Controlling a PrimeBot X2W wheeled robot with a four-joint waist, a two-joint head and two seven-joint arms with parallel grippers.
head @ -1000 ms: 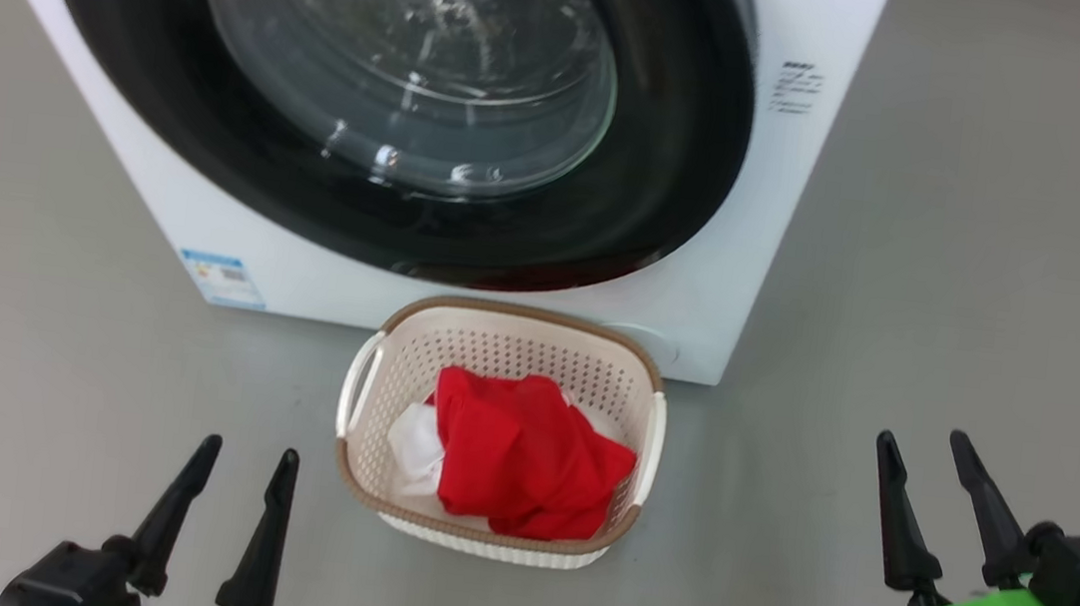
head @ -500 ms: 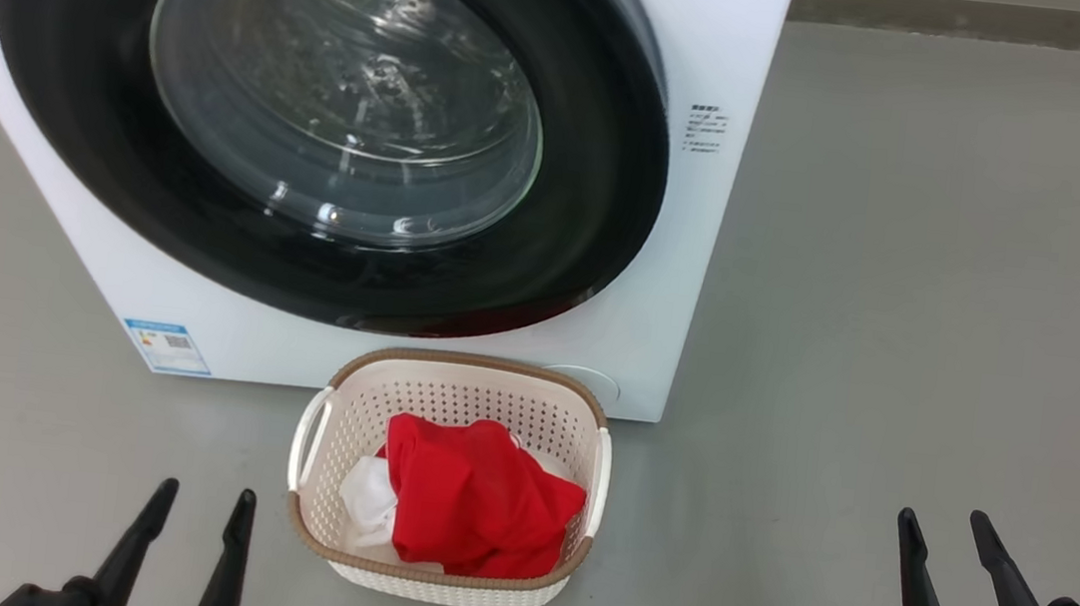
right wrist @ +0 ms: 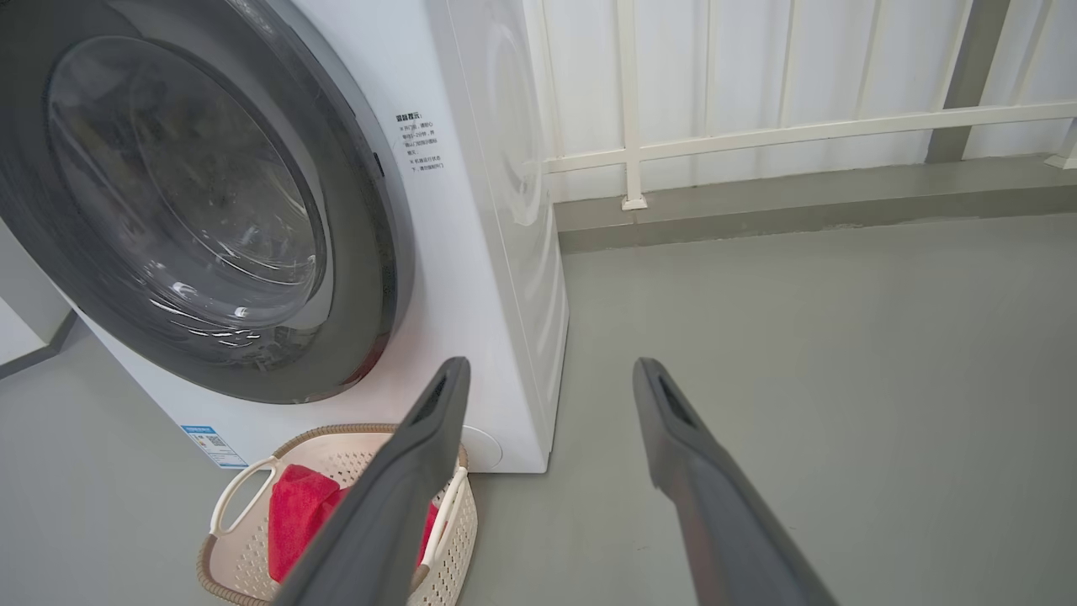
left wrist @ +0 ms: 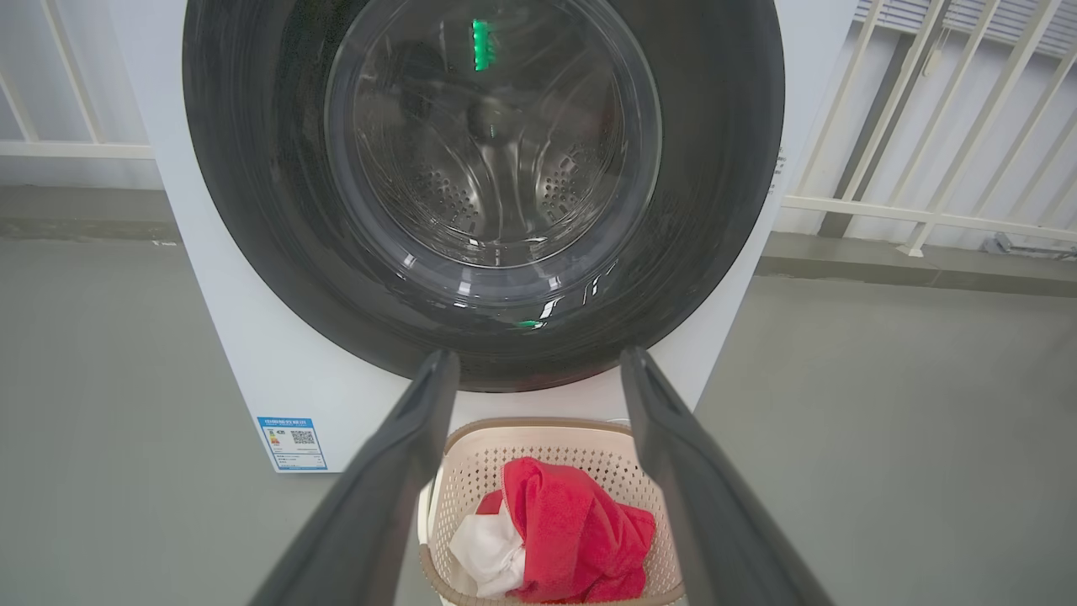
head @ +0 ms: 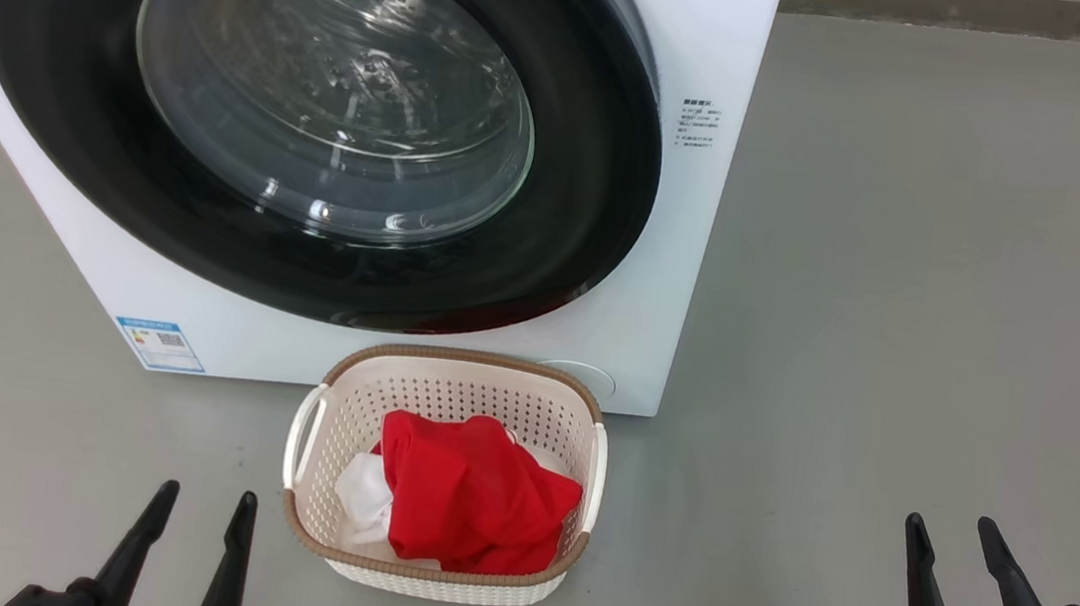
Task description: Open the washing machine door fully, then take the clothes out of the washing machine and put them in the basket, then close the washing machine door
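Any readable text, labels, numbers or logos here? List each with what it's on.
Nothing is legible enough to quote.
Blue-topped sticker, lower left of the washing machine front: QR code and fine print, too small to read.
Dark printed block, upper right of the front beside the washing machine door: short lines, too blurred to read.
The clothes and the basket: no lettering visible.

Door point(head: 601, 199) shut; red clothes point(head: 469, 496) in basket point(head: 432, 565).

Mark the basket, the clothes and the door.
basket point(head: 440, 586): head view, on its perforated front wall.
clothes point(head: 479, 497): head view, middle of the red fabric.
door point(head: 331, 90): head view, centre of the glass window.
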